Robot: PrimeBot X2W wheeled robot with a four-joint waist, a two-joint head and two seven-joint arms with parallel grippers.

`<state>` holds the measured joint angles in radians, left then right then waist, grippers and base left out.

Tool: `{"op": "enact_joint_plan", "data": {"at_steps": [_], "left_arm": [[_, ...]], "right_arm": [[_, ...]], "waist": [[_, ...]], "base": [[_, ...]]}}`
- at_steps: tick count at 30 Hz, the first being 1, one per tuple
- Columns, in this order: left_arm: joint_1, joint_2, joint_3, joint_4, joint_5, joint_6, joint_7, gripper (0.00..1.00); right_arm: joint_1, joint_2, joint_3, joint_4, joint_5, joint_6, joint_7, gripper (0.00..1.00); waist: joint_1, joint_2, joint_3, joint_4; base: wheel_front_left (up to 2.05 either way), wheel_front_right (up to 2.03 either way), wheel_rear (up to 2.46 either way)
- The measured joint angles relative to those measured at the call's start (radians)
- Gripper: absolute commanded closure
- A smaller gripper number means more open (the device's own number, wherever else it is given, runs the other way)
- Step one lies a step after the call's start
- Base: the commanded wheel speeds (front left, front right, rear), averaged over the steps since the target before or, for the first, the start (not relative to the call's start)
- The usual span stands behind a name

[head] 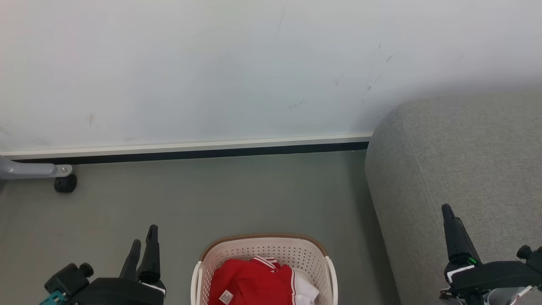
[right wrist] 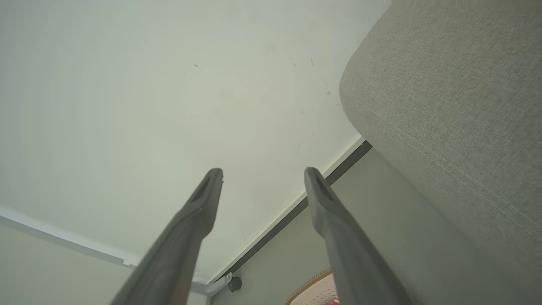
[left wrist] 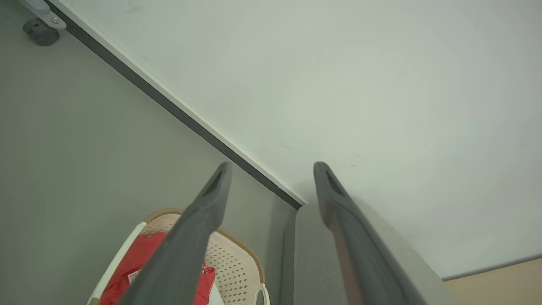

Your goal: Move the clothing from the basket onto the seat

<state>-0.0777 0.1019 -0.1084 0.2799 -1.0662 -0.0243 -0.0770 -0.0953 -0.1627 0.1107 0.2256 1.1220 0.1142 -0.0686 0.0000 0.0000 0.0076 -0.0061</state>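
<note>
You had the left claw point(head: 144, 235) and the right claw point(right wrist: 263, 171) both spread wide, gripping nothing. The red clothing point(head: 250, 279) lay inside the basket point(head: 271, 250) on the floor point(head: 211, 195), between your two claws. The grey sofa point(head: 465, 148) stood near the basket, on its right.

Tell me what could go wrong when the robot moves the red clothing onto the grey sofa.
The soft red-and-white fabric clothing lies bunched in the cream-white perforated plastic basket; the open left gripper might lift only part, which could slip to the floor.
The open right gripper hangs near the grey woven sofa and might brush it.
</note>
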Motion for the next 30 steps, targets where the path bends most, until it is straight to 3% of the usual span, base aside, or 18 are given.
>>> {"op": "enact_joint_plan", "data": {"at_steps": [13, 30], "left_arm": [[-0.017, 0.005, -0.033, -0.010, 0.179, 0.036, -0.041, 0.00], [-0.024, 0.005, -0.067, -0.033, 0.410, 0.078, -0.104, 0.00]], "right_arm": [[-0.019, -0.031, 0.037, -0.010, -0.183, -0.035, -0.047, 0.00], [-0.022, -0.057, 0.074, -0.036, -0.390, -0.045, -0.110, 0.00]], "waist": [[0.0000, 0.0000, 0.004, 0.001], [0.0000, 0.0000, 0.013, 0.005]], "base": [[0.00, 0.00, 0.00], [0.00, 0.00, 0.00]]}}
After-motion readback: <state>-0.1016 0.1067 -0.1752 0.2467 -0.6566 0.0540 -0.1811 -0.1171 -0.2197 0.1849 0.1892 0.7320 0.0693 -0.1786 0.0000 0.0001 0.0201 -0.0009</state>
